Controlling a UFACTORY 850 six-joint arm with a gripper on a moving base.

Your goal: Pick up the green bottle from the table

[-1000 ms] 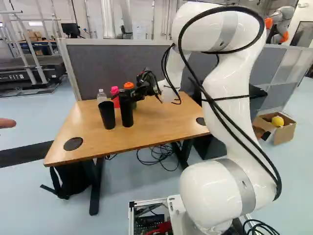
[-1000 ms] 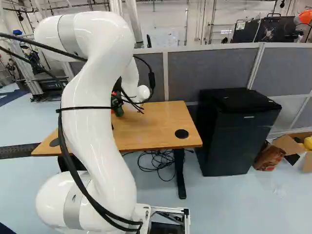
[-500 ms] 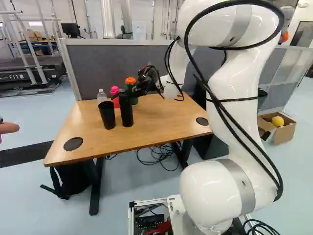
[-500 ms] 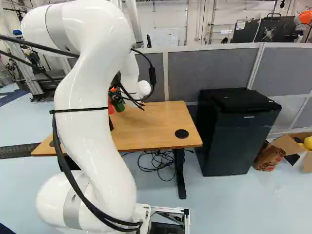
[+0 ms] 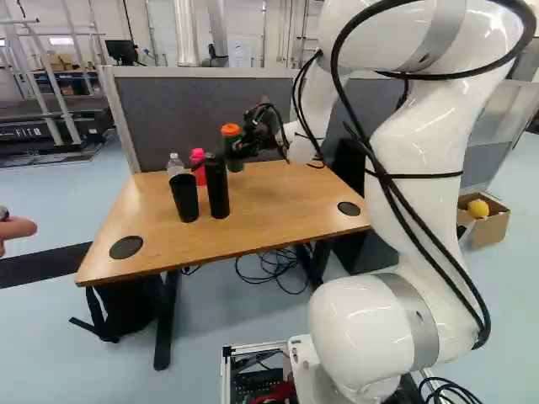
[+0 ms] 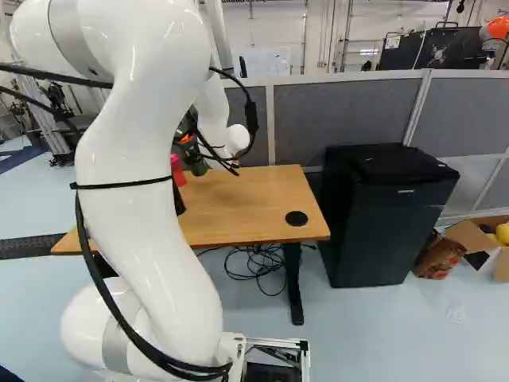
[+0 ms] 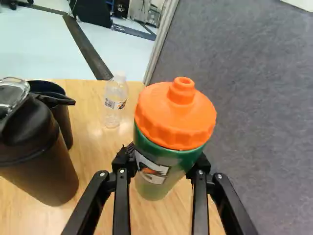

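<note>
1. Two fingers of the claw pinch the green bottle from both sides, spread only to its width.
2. It hangs nearly upright, apparently just above the table.
3. Firm squeeze and slow, straight rise would suit, well away from the black flask.

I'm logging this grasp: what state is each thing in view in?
Hand, shut on the green bottle.
Green bottle, gripped, orange lid on.
Black tumbler, upright, lidded.
Black cup, upright, open-topped.
Clear plastic bottle, upright.
Pink bottle, upright.
Mini fridge, closed.
Cardboard box, open.
</note>
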